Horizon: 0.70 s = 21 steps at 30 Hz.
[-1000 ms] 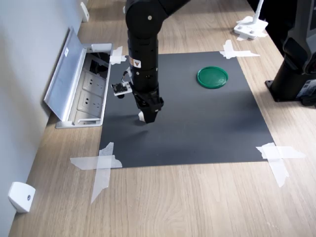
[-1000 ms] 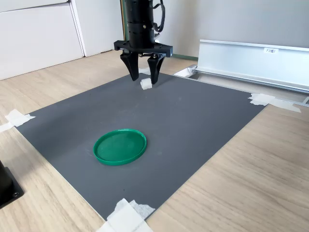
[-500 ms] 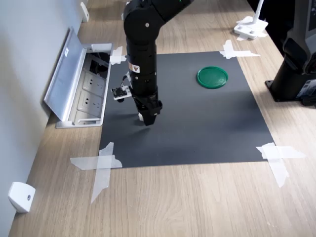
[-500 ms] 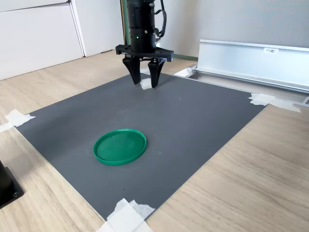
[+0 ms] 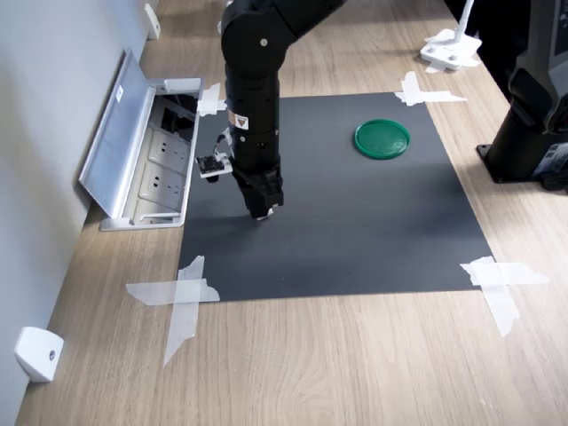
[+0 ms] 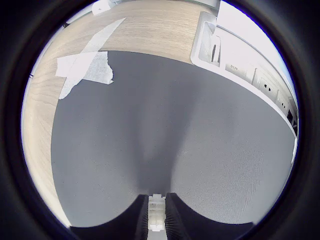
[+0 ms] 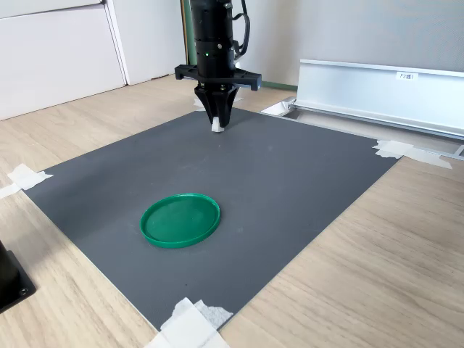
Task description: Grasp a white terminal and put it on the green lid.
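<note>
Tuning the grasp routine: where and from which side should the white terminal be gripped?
By its two opposite side faces, from straight above. The white terminal is a tiny block on the flat mat; the gripper pinches it that way.

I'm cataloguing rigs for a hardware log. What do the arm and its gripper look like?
The black arm is built of glossy cylindrical segments and carries a small white label and a lit green indicator. A small camera module sits on a bracket at the wrist. The black gripper has a flat crossbar and two tapered fingers.
</note>
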{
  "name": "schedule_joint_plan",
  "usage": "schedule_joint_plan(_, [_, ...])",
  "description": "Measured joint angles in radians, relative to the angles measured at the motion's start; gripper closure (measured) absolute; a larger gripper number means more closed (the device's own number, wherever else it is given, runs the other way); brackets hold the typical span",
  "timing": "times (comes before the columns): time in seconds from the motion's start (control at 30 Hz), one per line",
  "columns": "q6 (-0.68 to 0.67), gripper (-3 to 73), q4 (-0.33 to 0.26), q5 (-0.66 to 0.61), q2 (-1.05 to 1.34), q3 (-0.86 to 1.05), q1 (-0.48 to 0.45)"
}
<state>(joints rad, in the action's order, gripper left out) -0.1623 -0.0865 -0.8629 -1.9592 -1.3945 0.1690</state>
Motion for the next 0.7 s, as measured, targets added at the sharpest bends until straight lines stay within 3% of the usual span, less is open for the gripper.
schedule_joint_plan(0.33, [-0.111, 60.8, 0.002, -0.081, 0.161, 0.051, 0.000])
schedule_joint_plan(0.7, [-0.175, 60.8, 0.056, -0.105, 0.496, 0.375, 0.000])
